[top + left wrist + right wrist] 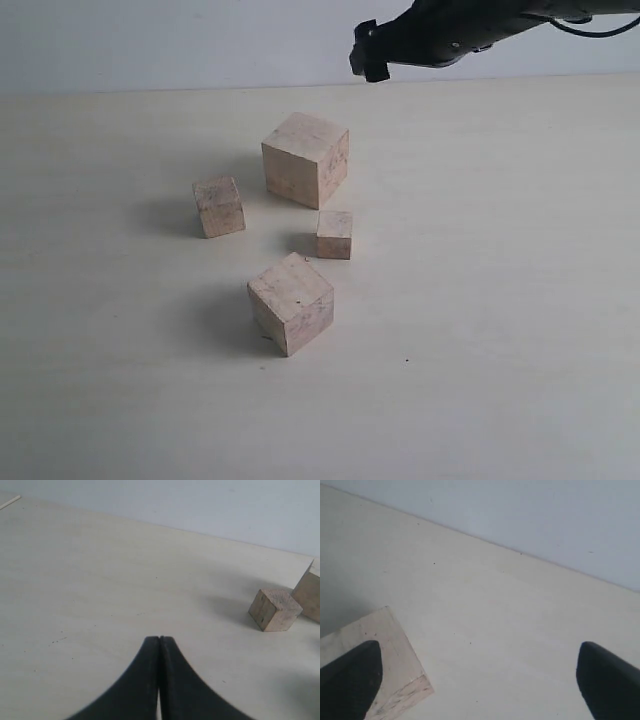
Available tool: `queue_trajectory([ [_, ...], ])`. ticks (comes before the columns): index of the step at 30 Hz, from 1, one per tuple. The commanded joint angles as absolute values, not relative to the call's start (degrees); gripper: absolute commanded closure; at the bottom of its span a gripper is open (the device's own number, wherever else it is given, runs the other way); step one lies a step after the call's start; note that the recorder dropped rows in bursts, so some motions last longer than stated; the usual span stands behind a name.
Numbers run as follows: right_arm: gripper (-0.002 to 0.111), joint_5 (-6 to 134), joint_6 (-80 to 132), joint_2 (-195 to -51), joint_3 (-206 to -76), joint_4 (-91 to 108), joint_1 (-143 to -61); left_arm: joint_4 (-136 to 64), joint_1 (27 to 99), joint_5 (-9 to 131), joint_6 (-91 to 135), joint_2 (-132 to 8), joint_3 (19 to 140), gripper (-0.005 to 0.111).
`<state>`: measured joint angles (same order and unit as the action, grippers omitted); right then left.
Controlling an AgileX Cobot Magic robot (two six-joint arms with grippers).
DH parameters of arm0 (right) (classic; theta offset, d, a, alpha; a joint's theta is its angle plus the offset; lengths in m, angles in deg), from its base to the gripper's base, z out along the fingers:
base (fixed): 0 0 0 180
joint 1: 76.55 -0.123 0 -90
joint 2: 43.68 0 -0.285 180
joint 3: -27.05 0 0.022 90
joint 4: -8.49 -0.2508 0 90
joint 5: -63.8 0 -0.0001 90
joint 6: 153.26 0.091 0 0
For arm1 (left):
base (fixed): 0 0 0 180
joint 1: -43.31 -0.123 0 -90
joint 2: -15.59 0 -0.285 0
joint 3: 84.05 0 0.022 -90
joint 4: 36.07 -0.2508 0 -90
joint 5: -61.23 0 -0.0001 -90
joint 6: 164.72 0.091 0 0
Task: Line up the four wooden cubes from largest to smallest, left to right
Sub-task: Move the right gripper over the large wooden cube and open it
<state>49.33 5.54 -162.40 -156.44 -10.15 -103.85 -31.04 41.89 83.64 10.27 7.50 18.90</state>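
Observation:
The four wooden cubes stand loosely grouped mid-table. The largest cube [305,160] is at the back and the second-largest [291,303] is nearest the front. The third cube [219,207] sits on the left, the smallest [334,235] in the middle. My right gripper [368,55] hangs above and behind the largest cube, touching none of them. Its wrist view shows the right gripper [479,650] open wide and empty, with the corner of one cube [395,650] beside one finger. The left gripper [159,639] is shut on nothing, well above bare table. The third cube [276,610] and an edge of the largest cube [309,595] lie ahead of it.
The pale wooden table [500,330] stretches wide on every side of the group. A light grey wall [150,40] rises behind its far edge. The dark right arm [460,30] reaches in from the upper right.

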Motion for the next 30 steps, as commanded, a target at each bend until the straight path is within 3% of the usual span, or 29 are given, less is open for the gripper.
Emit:
queue_trajectory([
  [1,0.003,50.2,-17.1,-163.4,-156.8,-24.9,-103.8,-31.0,42.2,82.9,10.5,7.8,18.7,0.107],
  [9,0.003,33.3,-72.4,-165.2,-156.8,-64.4,-103.8,-31.0,42.2,82.9,10.5,7.8,18.7,0.107],
  [30,0.003,34.7,-88.6,-173.4,-156.8,-76.9,-103.8,-31.0,42.2,82.9,10.5,7.8,18.7,0.107],
])
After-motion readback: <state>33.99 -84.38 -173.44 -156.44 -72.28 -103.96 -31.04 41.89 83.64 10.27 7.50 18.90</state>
